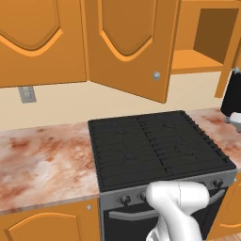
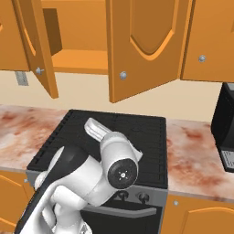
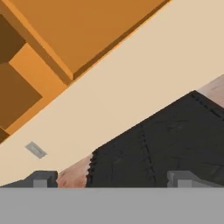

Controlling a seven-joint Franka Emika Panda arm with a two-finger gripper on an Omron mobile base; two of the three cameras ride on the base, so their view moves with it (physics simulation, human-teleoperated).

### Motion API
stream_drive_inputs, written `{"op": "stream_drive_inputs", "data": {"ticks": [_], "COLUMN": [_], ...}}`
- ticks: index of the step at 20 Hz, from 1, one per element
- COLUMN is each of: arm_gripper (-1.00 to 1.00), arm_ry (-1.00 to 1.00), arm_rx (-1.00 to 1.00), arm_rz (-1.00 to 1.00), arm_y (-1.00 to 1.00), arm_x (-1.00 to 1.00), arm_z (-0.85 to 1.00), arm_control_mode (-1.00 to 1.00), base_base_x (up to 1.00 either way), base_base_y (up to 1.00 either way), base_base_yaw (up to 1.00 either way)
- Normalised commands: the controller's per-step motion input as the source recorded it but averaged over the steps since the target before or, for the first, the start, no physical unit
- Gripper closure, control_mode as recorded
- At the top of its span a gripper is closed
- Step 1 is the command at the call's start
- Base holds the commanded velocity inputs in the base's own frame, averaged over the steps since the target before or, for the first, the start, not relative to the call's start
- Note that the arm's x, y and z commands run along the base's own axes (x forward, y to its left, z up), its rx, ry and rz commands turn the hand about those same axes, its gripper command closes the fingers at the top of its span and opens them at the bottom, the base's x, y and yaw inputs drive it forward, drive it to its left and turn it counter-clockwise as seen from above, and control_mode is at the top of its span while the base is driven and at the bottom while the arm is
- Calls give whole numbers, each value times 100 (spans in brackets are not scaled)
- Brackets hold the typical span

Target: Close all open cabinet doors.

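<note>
A: Where are the cabinet doors?

B: Two are hanging open above the stove (image 1: 160, 150). One cabinet door (image 1: 132, 44) is swinging out over the burners, its knob (image 1: 156, 75) low at the free edge. The other open door (image 2: 39, 50) is standing edge-on at the far side of the same bare shelf (image 2: 80, 59). Neighbouring doors are looking shut.

A: How are they going to handle?

B: I'm judging them stiff, hinged wood panels: light to swing, not fragile, slick faces. No need to grab. I'm thinking of pushing flat on the outer face near the knob edge, far from the hinge, for the most leverage. The knob is too small to pinch comfortably.

A: Your jaws?

B: Released, standing wide apart with nothing between them; the fingertips (image 3: 41, 179) are showing at the bottom of the hand view, pointing at the wall and the cabinet underside. My arm (image 2: 114, 160) is sitting low over the stove front, well apart from both doors.

A: Around it?

B: Marbled tabletop (image 1: 42, 160) either side, wall outlet (image 1: 27, 94), a dark appliance (image 2: 225, 128) at the right.
</note>
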Motion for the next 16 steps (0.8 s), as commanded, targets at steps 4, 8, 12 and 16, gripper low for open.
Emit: {"op": "stream_drive_inputs", "data": {"ticks": [4, 8, 12, 16], "arm_gripper": [-100, -100, -100, -100], "arm_ry": [-10, -10, -1, 0], "arm_rx": [2, 0, 1, 0], "arm_rz": [1, 2, 2, 3], "arm_y": [-44, -30, -35, -50], "arm_x": [25, 47, 43, 30], "arm_z": [17, 20, 29, 46], "arm_control_mode": [-100, -100, -100, -100], "base_base_x": [0, 0, 0, 0], "base_base_y": [0, 0, 0, 0], "base_base_yaw": [0, 0, 0, 0]}}
